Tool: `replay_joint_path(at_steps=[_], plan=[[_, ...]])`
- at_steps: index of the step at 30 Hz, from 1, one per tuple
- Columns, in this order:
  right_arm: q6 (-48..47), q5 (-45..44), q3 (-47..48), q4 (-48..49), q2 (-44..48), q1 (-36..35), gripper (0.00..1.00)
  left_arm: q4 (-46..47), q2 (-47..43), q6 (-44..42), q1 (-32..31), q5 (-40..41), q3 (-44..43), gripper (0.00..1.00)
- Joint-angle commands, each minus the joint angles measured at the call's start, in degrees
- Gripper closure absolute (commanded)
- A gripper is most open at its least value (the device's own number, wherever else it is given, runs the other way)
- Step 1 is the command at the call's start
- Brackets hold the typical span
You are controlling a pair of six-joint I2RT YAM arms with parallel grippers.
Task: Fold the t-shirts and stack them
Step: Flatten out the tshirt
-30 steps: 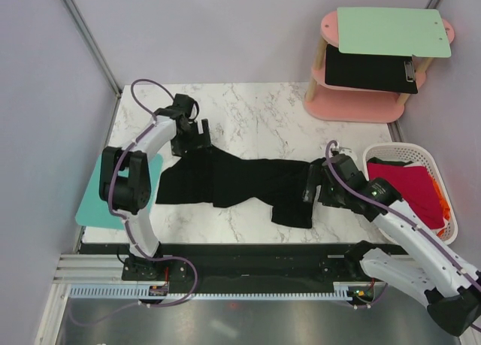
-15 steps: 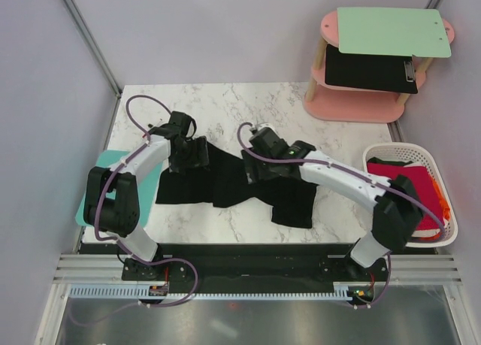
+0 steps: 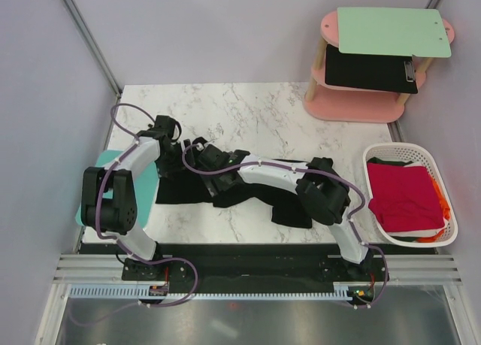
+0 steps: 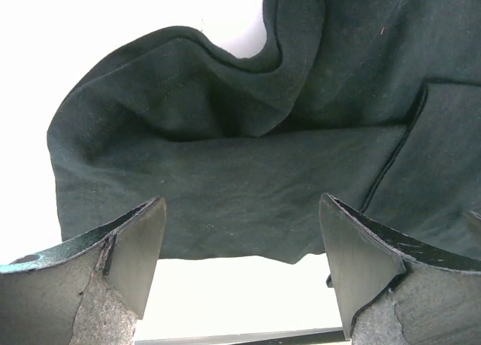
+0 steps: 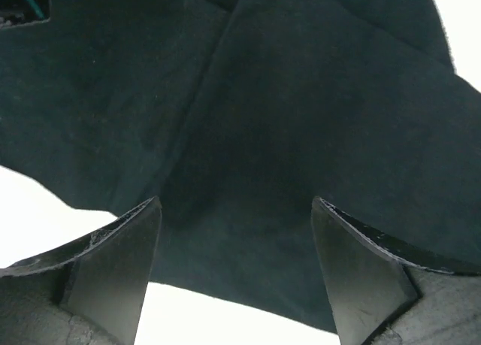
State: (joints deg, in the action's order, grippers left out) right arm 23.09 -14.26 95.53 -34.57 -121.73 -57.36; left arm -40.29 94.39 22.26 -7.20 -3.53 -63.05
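Observation:
The large black t-shirt (image 3: 289,206) lies crumpled in a long strip across the front of the marble table. My left gripper (image 3: 179,151) is open and hovers over the shirt's left end; in its wrist view (image 4: 240,202) the jaws straddle a hem edge of the black cloth (image 4: 248,172). My right gripper (image 3: 209,172) has reached far left, close beside the left one. It is open just above the black cloth (image 5: 285,134), and its wrist view (image 5: 234,202) shows it empty. The crimson-red shirt (image 3: 406,195) lies in the basket with a bit of orange fabric (image 3: 445,210) at its right.
A white basket (image 3: 391,151) stands at the right edge. A teal cutting board (image 3: 94,202) lies at the table's left edge under the left arm. A pink two-tier stand (image 3: 361,108) at the back right holds a green board (image 3: 391,31) and a black clipboard (image 3: 368,71).
My right arm has swung from the shirt's right end leftward across the shirt, ending beside the left gripper. My left gripper has moved a little forward and left. The shirt's left part has shifted slightly.

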Motion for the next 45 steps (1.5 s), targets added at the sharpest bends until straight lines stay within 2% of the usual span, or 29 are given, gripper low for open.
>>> replay_joint_path(at_steps=[1,2,5,6,7,9,10,21,25,33,42,45], plan=[[0.29,-1.91,5.19,0.20,-3.06,-0.99,0.13,0.74,1.41,1.47,0.43,-0.25,-0.23,0.11],[0.46,-2.78,5.89,0.03,-3.77,-1.17,0.14,0.74,1.93,1.47,0.43,-0.60,-0.15,0.11],[0.99,-3.58,6.60,0.03,-5.35,-1.17,0.28,0.92,3.52,1.56,0.43,-1.21,0.12,0.11],[1.08,-3.84,6.60,0.03,-5.44,-1.26,0.51,0.92,4.04,1.47,0.43,-1.30,0.12,0.11],[1.95,-4.63,6.43,-0.32,-5.18,-1.26,0.66,0.92,4.31,1.56,0.43,-1.04,0.12,0.11],[2.40,-6.56,5.73,-0.59,-4.31,-1.26,0.84,0.92,5.01,1.64,0.43,-0.43,-0.06,0.11],[2.48,-7.18,5.29,-0.94,-2.82,-1.35,0.87,0.92,5.28,1.73,0.43,-0.25,-0.06,0.11],[6.26,-19.91,-4.81,-4.90,15.54,-1.35,0.95,1.53,7.39,2.44,0.17,0.89,-0.15,0.11],[6.70,-24.75,-7.46,-4.90,18.90,-0.39,0.97,1.97,5.46,1.91,-0.53,0.54,-0.06,0.11],[5.12,-26.96,-8.25,-5.69,20.92,3.13,0.99,2.32,-0.69,0.68,-0.80,1.42,0.29,0.06],[0.47,-27.93,-13.43,-2.71,26.89,18.06,1.00,4.26,-5.18,-0.11,-0.80,-0.25,1.61,0.05],[-1.47,-27.75,-12.91,-2.00,29.09,19.74,1.00,4.43,-5.88,-0.38,-0.80,0.54,1.52,0.05]])
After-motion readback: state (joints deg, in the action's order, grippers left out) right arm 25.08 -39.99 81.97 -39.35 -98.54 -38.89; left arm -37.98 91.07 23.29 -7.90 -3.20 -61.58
